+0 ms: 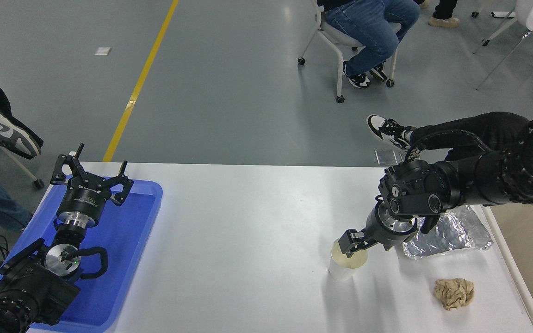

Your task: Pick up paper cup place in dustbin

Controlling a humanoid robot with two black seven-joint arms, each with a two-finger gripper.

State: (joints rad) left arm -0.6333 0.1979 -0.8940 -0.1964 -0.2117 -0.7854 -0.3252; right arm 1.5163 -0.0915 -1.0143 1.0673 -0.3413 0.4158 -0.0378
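White table [248, 231] is noted as the work surface. The paper cup [346, 267] is found upright near its right side, beside foil [456, 233]. The right gripper [355, 242] is positioned at the cup's rim; its finger spread cannot be determined. The left gripper [91, 172] is held spread above the blue tray [123, 240]. The dustbin [525, 273] is seen at the right edge.

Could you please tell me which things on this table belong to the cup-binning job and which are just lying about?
Job:
- cup
- bin
- right end effector, at the cup's rim

Lying about:
- foil tray
- paper ball
- blue tray, under the parked left end effector
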